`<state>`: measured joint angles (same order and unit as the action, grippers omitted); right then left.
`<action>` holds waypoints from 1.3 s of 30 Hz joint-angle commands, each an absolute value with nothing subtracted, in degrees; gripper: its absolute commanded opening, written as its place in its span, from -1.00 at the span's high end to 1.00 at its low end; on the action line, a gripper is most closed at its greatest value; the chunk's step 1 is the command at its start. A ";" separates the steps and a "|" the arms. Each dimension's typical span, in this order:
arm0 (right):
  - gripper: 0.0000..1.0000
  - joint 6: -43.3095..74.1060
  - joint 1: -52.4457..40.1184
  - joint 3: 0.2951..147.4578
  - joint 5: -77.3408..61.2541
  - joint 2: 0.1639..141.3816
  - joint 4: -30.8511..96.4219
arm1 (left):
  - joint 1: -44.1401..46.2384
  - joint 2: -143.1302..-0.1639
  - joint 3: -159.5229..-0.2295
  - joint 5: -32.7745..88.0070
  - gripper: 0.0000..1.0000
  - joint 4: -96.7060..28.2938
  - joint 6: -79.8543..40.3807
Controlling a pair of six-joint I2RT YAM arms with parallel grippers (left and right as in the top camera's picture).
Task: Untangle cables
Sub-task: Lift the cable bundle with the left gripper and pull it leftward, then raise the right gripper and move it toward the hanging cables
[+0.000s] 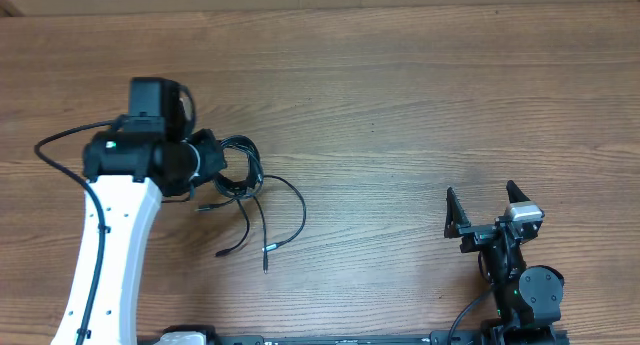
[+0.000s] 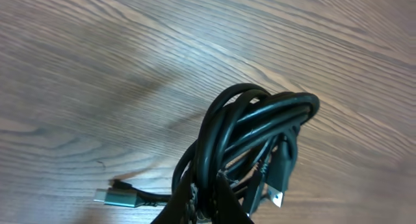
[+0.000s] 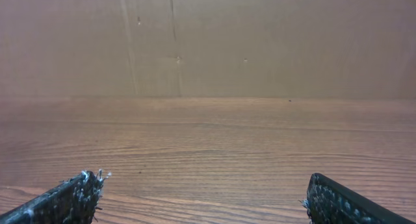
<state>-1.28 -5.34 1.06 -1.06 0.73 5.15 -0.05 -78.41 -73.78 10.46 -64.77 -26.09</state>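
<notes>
The black cables [image 1: 245, 185] hang bunched in a tangle above the table's left middle, with loose ends trailing toward the front. My left gripper [image 1: 212, 165] is shut on the bundle of cables [image 2: 253, 130]; its fingers [image 2: 208, 201] pinch several strands. A silver-tipped plug [image 2: 117, 197] hangs in the air to the left, and another plug [image 2: 278, 193] hangs at the right of the bundle. My right gripper [image 1: 487, 207] is open and empty at the front right, its fingertips [image 3: 201, 191] wide apart over bare wood, far from the cables.
The wooden table [image 1: 400, 105] extends beneath the tangle. A brown cardboard wall [image 3: 208, 42] stands at the far edge in the right wrist view. A thick black wire [image 1: 60, 140] loops off the left arm.
</notes>
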 commanded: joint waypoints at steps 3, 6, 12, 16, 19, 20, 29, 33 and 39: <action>-1.00 -1.37 -5.63 0.45 -0.71 0.16 4.82 | -1.89 -76.31 -74.63 19.68 0.91 -64.86 -18.22; -1.00 -1.37 -5.63 0.45 -0.71 0.16 4.82 | -1.39 -76.34 -74.63 25.10 0.91 -64.69 -14.70; -1.00 -1.39 -5.63 0.45 -0.71 0.16 4.82 | 0.21 -76.38 -74.63 27.29 0.91 -65.56 -14.33; -1.00 -1.39 -5.63 0.45 -0.71 0.16 4.82 | 0.91 -76.40 -74.63 27.46 0.91 -68.86 -16.14; -1.00 -1.37 -5.63 0.45 -0.71 0.16 4.73 | 0.91 -76.40 -74.13 27.44 0.91 -69.47 -19.11; -1.00 -1.34 -5.63 0.45 -1.06 0.16 4.58 | 0.91 -76.53 -73.63 27.33 0.91 -69.19 -21.08; -1.00 1.76 -5.63 0.45 -31.64 0.16 -0.36 | 3.22 -77.52 -68.84 29.76 0.91 -54.00 -16.16; -1.00 17.65 -5.63 0.45 -51.55 0.16 -5.76 | 5.26 -77.52 -68.55 33.78 0.91 -50.43 -8.21; -1.00 42.89 -5.63 0.47 -59.88 0.16 -19.16 | 7.79 -77.52 -68.55 37.36 0.92 -48.58 1.50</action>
<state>24.10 -5.34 1.06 -50.52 0.62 -16.71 6.81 -77.80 -68.60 32.10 -49.19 -7.31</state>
